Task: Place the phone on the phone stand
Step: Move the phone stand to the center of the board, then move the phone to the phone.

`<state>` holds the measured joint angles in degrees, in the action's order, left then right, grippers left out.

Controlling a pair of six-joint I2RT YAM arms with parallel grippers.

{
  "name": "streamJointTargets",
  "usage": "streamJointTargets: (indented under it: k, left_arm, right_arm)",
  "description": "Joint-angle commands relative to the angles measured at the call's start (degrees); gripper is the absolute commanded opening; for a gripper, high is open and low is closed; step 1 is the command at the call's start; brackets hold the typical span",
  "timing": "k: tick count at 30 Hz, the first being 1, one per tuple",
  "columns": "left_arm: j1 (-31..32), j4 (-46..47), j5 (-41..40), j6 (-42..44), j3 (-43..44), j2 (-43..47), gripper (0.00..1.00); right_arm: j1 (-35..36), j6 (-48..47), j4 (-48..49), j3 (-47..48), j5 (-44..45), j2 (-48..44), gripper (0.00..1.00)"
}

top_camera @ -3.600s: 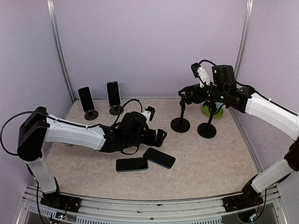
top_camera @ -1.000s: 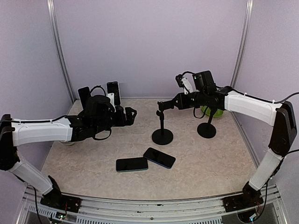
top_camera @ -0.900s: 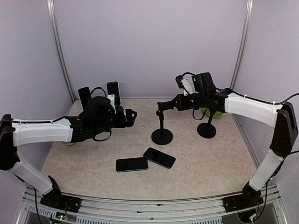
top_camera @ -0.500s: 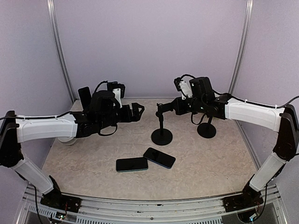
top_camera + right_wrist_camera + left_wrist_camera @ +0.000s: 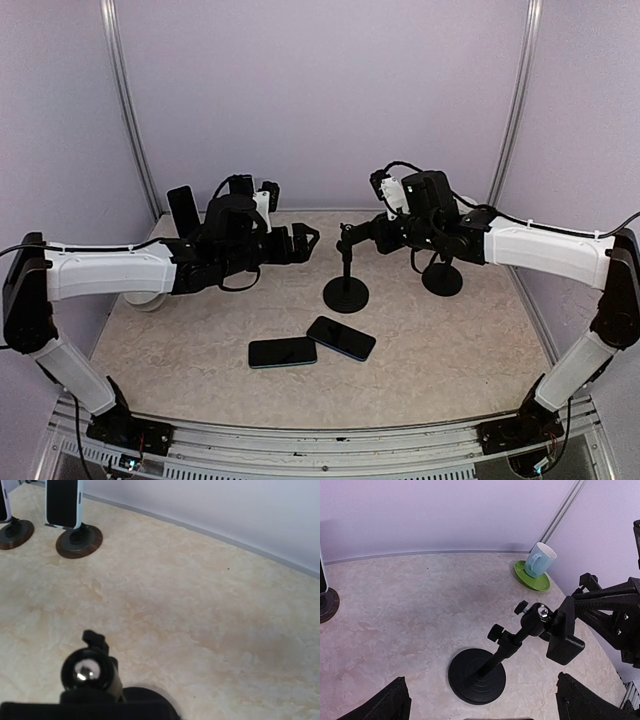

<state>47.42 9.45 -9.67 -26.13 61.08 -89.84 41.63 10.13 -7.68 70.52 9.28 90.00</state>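
Observation:
Two dark phones lie flat on the table, one (image 5: 282, 351) beside the other (image 5: 341, 337), near the front middle. A black phone stand (image 5: 346, 291) with a round base stands behind them. My right gripper (image 5: 362, 232) is shut on that stand's head. In the left wrist view the stand's base (image 5: 477, 675) sits low in the middle, and the right gripper (image 5: 582, 602) pinches its clamp plate (image 5: 565, 632). My left gripper (image 5: 305, 238) hovers open just left of the stand's head, holding nothing; one of its fingers (image 5: 387, 705) shows at the bottom left.
A second empty stand (image 5: 442, 278) is right of the first. A blue mug (image 5: 540, 559) on a green saucer (image 5: 532, 577) is at the back right. Two phones on stands (image 5: 62, 502) are at the back left, one (image 5: 182, 210) partly behind my left arm.
My left arm has risen and drawn back a little leftward, its open gripper now just left of the stand's head. The right gripper has closed on the stand's head, and the stand's base has moved leftward.

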Motion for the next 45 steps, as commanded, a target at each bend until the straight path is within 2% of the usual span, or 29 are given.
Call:
streamJointTargets:
  k: [1,3,5,13,16,20,26,33,38,45]
  left_arm:
    - [0.4,0.5,0.0,0.3,1.0,0.6,0.99]
    - [0.5,0.1,-0.4,0.2,0.0,1.7,0.99]
    - [0.5,-0.3,-0.9,-0.1,-1.4,3.1,0.99]
    - [0.5,-2.1,-4.0,-1.7,-8.6,9.6,0.99]
    - [0.2,-3.8,-5.1,-1.7,-9.5,11.3,0.99]
    - [-0.8,-4.0,-4.8,-2.1,-11.3,13.3,0.99]
    - [-2.6,-2.4,-2.5,-3.0,-13.2,12.8,0.99]
    - [-4.2,1.3,0.8,-5.8,-15.0,9.4,0.99]
    - [-6.7,6.1,7.3,-8.3,-16.1,4.9,0.99]
    - [-6.8,9.5,10.3,-9.1,-14.8,-2.0,0.99]
  right_arm:
    - [0.5,-0.8,1.0,-0.6,0.1,-2.5,0.10]
    - [0.5,-0.5,1.0,-0.2,-2.8,-3.3,0.30]
    - [0.5,-0.2,0.6,0.6,-4.9,-4.3,0.44]
    - [0.5,-2.2,-6.3,4.5,-9.9,-7.9,0.89]
    - [0.5,-3.8,-8.5,4.0,-14.0,-11.6,0.97]
    - [0.5,-5.0,-5.8,-2.7,-19.2,-18.5,1.00]
    - [0.5,-4.4,6.0,-20.6,-25.3,-25.6,1.00]
    - [2.7,-2.4,12.2,-29.8,-25.7,-19.2,0.99]
    - [4.9,-2.2,11.3,-29.6,-21.9,-11.8,1.00]
    - [8.2,-2.5,8.3,-26.9,-15.8,-2.8,1.00]
